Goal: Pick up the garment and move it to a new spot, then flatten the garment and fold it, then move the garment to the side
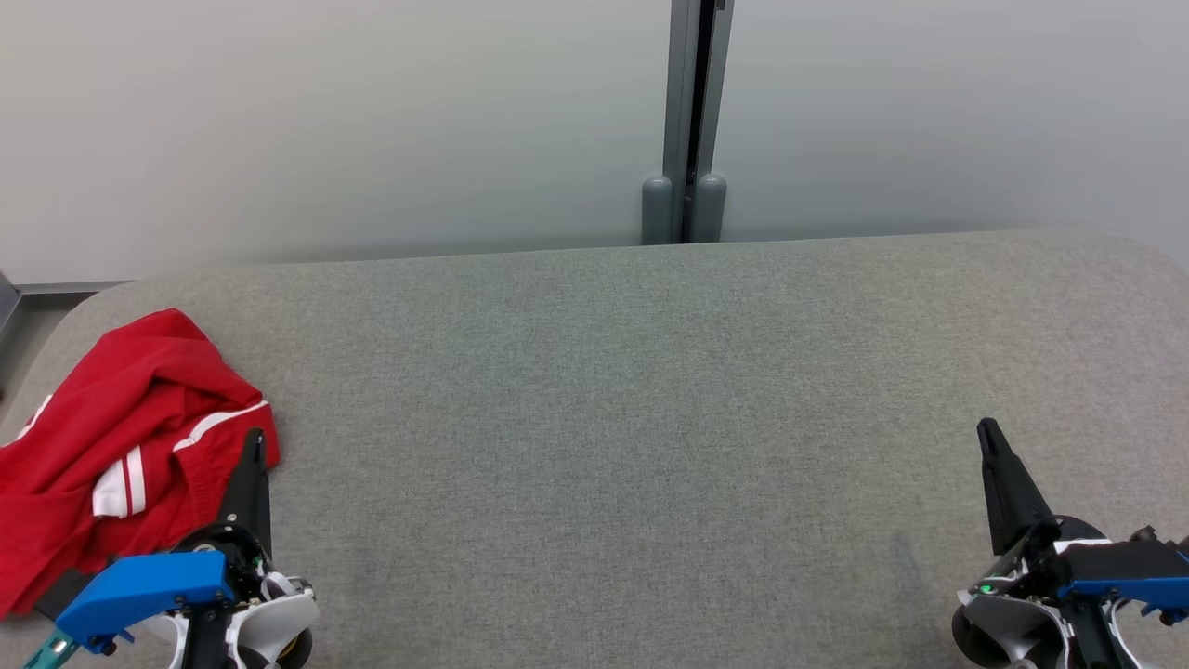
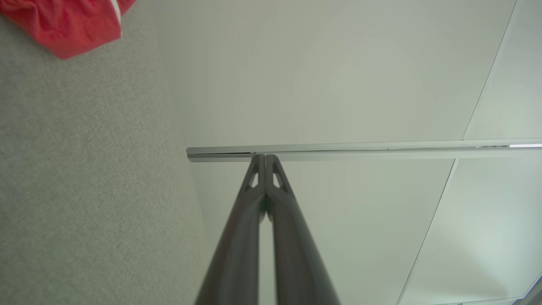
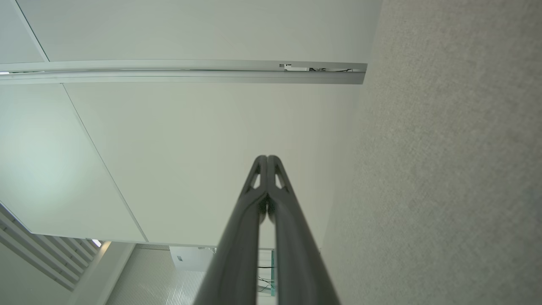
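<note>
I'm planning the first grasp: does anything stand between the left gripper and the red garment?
Nothing visible. The shut left gripper is right beside the garment, at its right edge on the grey surface.

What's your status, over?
Left gripper shut, empty. Right gripper shut, empty. Red garment crumpled at grey surface's left end, beside left gripper. Nothing in the way.
</note>
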